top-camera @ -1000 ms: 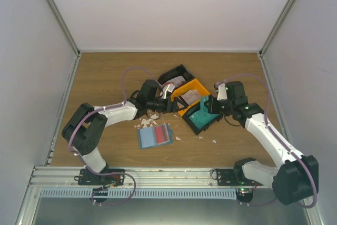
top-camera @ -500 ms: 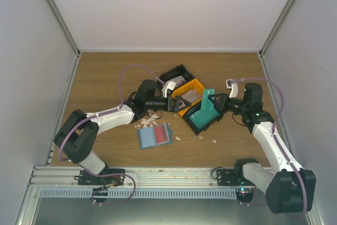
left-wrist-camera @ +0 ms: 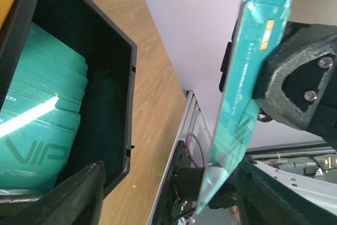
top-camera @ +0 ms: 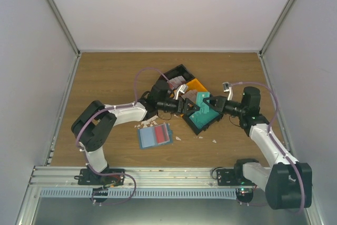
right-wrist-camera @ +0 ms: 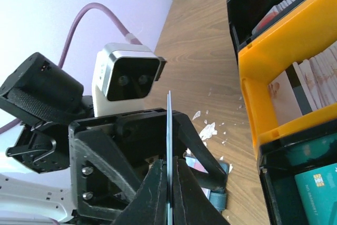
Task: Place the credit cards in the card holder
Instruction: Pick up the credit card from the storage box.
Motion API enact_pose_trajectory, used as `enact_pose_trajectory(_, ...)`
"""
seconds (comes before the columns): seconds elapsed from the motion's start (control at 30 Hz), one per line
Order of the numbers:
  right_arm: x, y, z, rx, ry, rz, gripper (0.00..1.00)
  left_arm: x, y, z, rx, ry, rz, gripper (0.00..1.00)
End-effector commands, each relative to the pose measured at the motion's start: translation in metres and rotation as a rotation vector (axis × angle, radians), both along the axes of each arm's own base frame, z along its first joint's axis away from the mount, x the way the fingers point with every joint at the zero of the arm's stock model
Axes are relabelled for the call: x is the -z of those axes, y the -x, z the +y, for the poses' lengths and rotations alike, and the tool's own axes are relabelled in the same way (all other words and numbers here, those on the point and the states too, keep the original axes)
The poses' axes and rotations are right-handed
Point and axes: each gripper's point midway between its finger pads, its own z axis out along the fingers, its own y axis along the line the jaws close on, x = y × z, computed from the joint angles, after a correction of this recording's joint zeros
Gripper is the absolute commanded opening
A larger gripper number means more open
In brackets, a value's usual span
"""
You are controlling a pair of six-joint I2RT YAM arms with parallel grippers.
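- A teal-green credit card [left-wrist-camera: 243, 77] is clamped upright in the right gripper [right-wrist-camera: 169, 169], whose jaws are closed flat on both of its faces; from the right wrist it is seen edge-on as a thin line.
- The left gripper [top-camera: 189, 107] is held facing the right one, with its jaws spread wide and nothing grasped.
- The lower corner of the held card is placed between the left fingers [left-wrist-camera: 79, 196], close to one and well apart from the other.
- The card is kept in the air above a black tray [left-wrist-camera: 130, 72], in which a stack of teal cards [left-wrist-camera: 42, 104] is laid.
- An orange tray [right-wrist-camera: 253, 104] with whitish cards [right-wrist-camera: 310, 77] is set just beside that tray, and a second black tray [top-camera: 174, 72] is seen beyond it.
- The card holder [top-camera: 145, 138] is spread open on the wooden table [top-camera: 105, 77], nearer the arm bases and apart from both grippers, with a red card [top-camera: 159, 134] lying on it.
- White scraps [top-camera: 145, 123] are scattered near the holder.
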Motion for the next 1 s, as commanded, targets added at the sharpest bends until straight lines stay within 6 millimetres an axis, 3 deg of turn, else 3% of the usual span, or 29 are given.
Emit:
enact_pose_trajectory(0.0,-0.003,0.003,0.004,-0.04,-0.043,0.005,0.01,-0.016,-0.002,-0.014,0.031,0.062,-0.009,0.63)
enact_pose_trajectory(0.33,0.002,-0.001,0.002,-0.051,-0.031,0.025,0.01,-0.018,0.003,-0.014,0.062,0.092,0.007,0.18)
enact_pose_trajectory(0.47,0.003,-0.004,-0.002,-0.039,-0.034,0.028,0.07,-0.016,0.003,-0.012,0.063,0.095,0.02,0.0)
enact_pose_trajectory(0.83,0.014,-0.01,-0.018,0.01,-0.06,0.062,0.2,-0.01,-0.01,-0.015,0.057,0.089,0.076,0.0)
enact_pose_trajectory(0.97,0.019,-0.011,-0.021,0.018,-0.073,0.077,0.21,-0.004,-0.014,-0.017,0.06,0.085,0.099,0.0)
